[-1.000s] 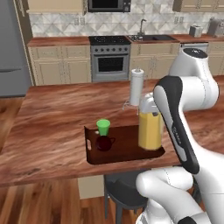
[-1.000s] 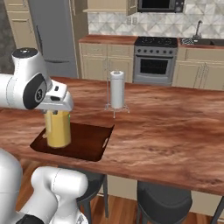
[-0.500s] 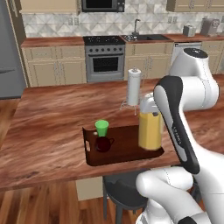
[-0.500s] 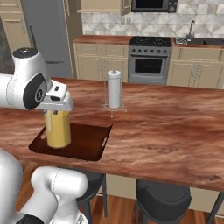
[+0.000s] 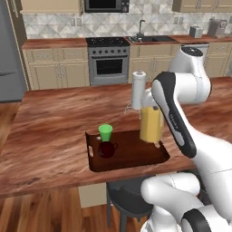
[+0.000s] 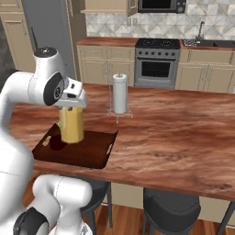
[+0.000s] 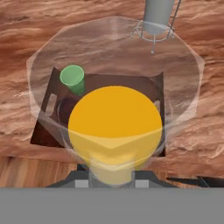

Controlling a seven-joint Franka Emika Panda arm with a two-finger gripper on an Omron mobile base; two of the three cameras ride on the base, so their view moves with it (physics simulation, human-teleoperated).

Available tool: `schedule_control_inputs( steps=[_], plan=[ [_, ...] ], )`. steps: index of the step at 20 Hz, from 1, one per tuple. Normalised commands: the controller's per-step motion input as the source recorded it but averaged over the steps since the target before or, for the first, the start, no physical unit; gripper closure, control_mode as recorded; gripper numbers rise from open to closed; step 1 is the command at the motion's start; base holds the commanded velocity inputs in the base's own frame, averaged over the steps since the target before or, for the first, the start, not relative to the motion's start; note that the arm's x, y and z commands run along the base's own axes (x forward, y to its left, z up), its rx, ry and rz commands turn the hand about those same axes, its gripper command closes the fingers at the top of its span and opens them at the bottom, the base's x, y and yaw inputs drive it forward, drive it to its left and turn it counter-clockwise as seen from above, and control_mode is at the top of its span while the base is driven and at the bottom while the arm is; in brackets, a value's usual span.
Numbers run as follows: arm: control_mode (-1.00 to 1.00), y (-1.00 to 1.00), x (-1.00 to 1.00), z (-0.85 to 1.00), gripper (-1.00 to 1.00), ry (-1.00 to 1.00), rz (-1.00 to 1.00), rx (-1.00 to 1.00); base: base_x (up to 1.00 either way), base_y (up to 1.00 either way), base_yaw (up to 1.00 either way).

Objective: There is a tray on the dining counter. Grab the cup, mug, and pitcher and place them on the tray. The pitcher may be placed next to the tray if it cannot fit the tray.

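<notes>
The pitcher [image 5: 151, 123] was seen gripped near its top by the pincer [image 6: 69, 107], the jaws narrowed against the glass, and was held upright, most likely so that the orange liquid would not be spilled. It was carried just over the right part of the tray [image 5: 136, 162]; whether its base was already touching the tray floor could not be told. Below the pincer and off to its left, the green cup [image 5: 105, 132] and the dark mug [image 5: 107, 149] were found standing together at the tray's far end, the cup just behind the mug, so that the space under the pitcher was left free. The tray itself was set near the front edge of the dining counter [image 5: 54, 122]. Beyond the pincer, a paper towel holder [image 5: 138, 89] stood well apart from the tray. Only the setting down and release of the pitcher were judged to remain.
</notes>
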Motion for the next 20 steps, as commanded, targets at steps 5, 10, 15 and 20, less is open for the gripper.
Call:
schedule_control_inputs(
  steps=[5,10,15,20],
  plan=[
    [-1.00,-0.13,0.61,-0.24,1.00,-0.02,0.00,0.00,0.00,0.00,0.00],
    [-1.00,0.00,0.49,-0.34,1.00,-0.02,0.00,0.00,0.00,0.00,0.00],
    [-1.00,0.00,0.34,-0.27,1.00,-0.02,0.00,0.00,0.00,0.00,0.00],
    [-1.00,0.00,0.15,-0.21,1.00,-0.03,0.00,0.00,0.00,0.00,0.00]
  ],
)
